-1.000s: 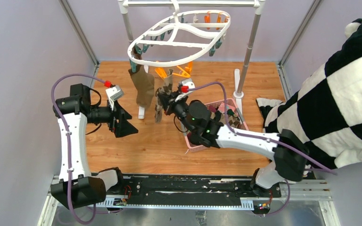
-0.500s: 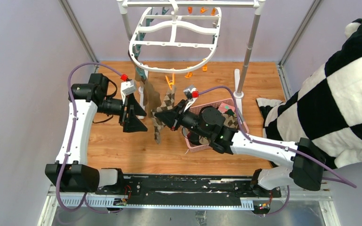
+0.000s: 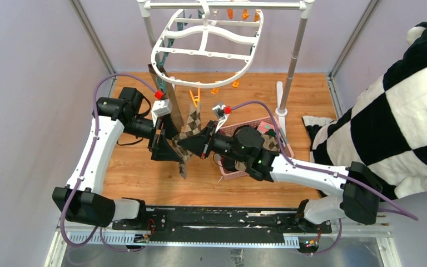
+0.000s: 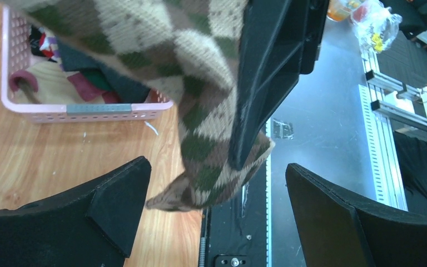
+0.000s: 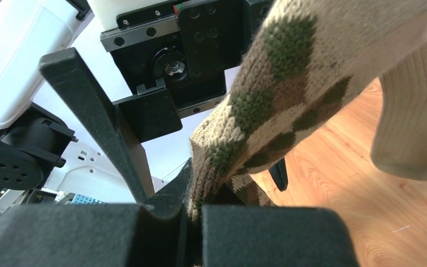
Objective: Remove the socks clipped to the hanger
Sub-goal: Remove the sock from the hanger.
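The white oval hanger [image 3: 208, 41] hangs tilted from the rack's top bar, with orange and teal clips under it. A brown argyle sock [image 3: 192, 123] hangs below an orange clip [image 3: 194, 99]; whether that clip still holds it I cannot tell. My right gripper [image 3: 193, 146] is shut on this sock's lower part, and the knit [image 5: 267, 105] is pinched between its pads [image 5: 195, 214]. My left gripper [image 4: 217, 167] stands open just left of it, with the sock's toe [image 4: 200, 161] hanging between its fingers without touching them. An olive-brown sock [image 3: 165, 92] hangs at the hanger's left end.
A pink slotted basket [image 3: 282, 142] holding loose socks stands on the wooden floor behind my right arm. The grey rack pole [image 3: 293, 55] and its white foot stand at the back right. A black-and-white checked plush cloth [image 3: 400, 117] fills the right side. A beige sock toe [image 5: 411, 128] hangs close by.
My left arm swung right until its open jaws reached the argyle sock. My right gripper drew the sock down and nearer. The hanger turned and its near edge tipped down toward the front.
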Controlling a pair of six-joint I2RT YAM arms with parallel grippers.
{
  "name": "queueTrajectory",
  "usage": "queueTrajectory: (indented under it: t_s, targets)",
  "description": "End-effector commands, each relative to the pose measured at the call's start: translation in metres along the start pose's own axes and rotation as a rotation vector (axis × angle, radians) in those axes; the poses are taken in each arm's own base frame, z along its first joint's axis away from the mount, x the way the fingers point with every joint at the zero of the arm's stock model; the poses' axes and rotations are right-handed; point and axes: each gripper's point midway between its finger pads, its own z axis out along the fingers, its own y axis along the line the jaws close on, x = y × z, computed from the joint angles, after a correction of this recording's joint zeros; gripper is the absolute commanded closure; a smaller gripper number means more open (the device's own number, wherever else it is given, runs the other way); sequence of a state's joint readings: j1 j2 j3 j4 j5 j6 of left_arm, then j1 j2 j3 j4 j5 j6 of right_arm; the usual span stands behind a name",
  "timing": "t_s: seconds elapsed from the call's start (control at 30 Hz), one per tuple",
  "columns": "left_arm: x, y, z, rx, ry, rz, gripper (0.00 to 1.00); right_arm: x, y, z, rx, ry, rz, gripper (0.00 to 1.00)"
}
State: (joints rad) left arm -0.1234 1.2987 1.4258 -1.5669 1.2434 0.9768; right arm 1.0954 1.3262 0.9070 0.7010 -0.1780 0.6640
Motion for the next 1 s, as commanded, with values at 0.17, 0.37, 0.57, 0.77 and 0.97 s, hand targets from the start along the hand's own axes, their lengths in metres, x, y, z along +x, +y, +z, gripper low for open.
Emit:
queueTrajectory:
  t_s: [0.17,0.37,0.57,0.77,0.97]
  targets:
    - [0.000,-0.010,0.009,0.070,-0.006,-0.029,0.24,-0.004,0.028,0.008,-0.116,0.025,0.066,0.99]
    - [0.001,-0.009,0.009,0.070,-0.005,-0.027,0.82,-0.010,0.024,0.003,-0.081,-0.001,0.064,0.81]
    - [-0.003,-0.013,0.007,0.062,-0.007,-0.012,1.00,-0.014,-0.020,-0.012,0.224,0.024,0.009,0.58]
    - [0.000,-0.015,0.006,0.051,0.007,-0.019,1.00,-0.045,-0.049,-0.036,0.514,-0.025,-0.159,0.21]
    - [-0.001,-0.016,0.005,0.045,0.012,-0.031,1.00,-0.091,-0.042,-0.035,0.566,-0.123,-0.275,0.17]
